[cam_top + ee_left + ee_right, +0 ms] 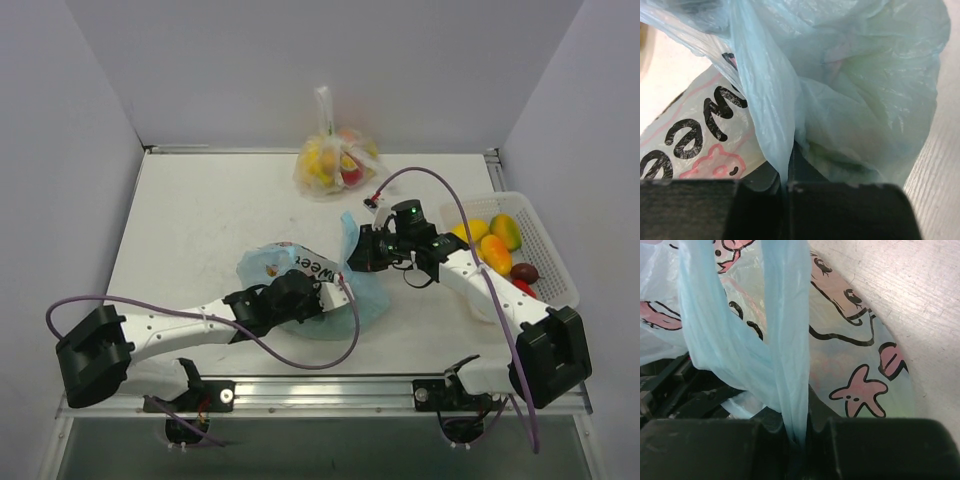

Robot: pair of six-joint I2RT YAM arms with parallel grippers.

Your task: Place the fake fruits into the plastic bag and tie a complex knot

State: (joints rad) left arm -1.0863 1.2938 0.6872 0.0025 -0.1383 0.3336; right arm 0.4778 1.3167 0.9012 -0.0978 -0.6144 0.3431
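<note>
My left gripper [787, 184] is pinching a fold of the blue bag [850, 100]. My right gripper [799, 437] is pinching a thin strip of it too. The bag lies mid-counter [200, 220], toward the front edge. Fruits [500, 245] sit in a white basket [556, 264] at the right edge. A clear bag [335, 165] sits at the back edge.
</note>
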